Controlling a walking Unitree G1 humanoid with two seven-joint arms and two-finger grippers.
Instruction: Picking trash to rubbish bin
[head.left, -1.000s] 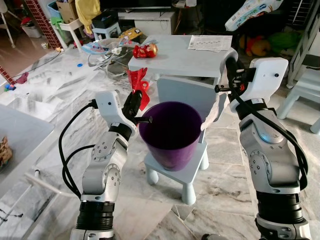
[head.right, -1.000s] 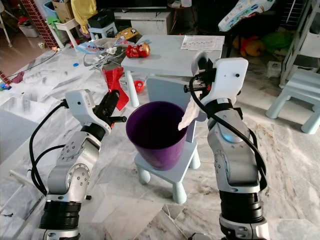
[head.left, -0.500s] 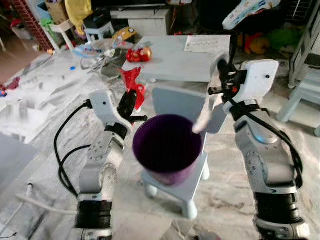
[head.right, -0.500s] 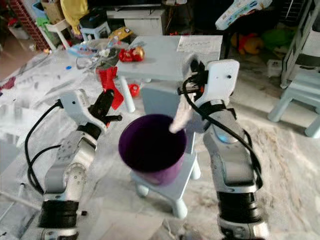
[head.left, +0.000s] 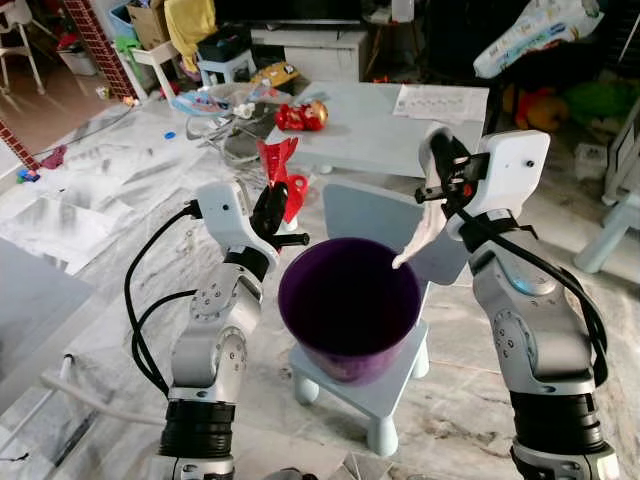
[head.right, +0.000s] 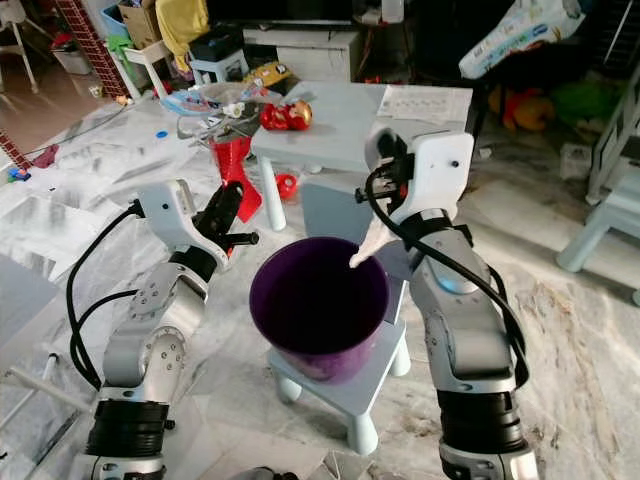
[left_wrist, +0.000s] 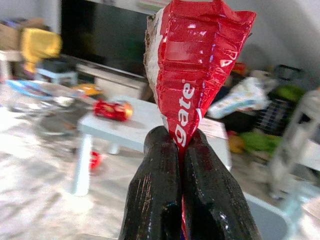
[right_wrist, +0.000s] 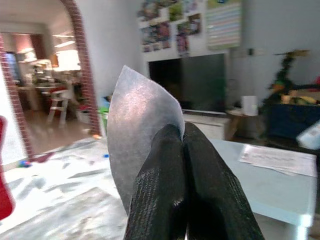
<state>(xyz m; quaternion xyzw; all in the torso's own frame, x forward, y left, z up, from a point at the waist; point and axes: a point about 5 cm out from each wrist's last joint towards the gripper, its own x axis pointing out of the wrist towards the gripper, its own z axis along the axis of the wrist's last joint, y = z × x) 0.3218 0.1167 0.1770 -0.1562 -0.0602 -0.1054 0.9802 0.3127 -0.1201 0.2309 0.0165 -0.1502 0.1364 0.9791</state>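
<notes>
Your red wrapper (head.left: 278, 175), printed with white letters, is pinched tight between the closed fingers of the left gripper (head.left: 272, 203), just left of the purple bin (head.left: 349, 305) at centre frame. The bin sits on a pale blue child's chair (head.left: 372, 375). Your right gripper (head.left: 437, 165), fingers pressed shut, clamps a silvery white wrapper (head.left: 417, 236) whose lower end hangs over the bin's upper right rim. Behind, in the upper middle, a light blue table (head.left: 380, 135) carries a red toy figure (head.left: 303, 115) and a paper sheet (head.left: 441, 101).
</notes>
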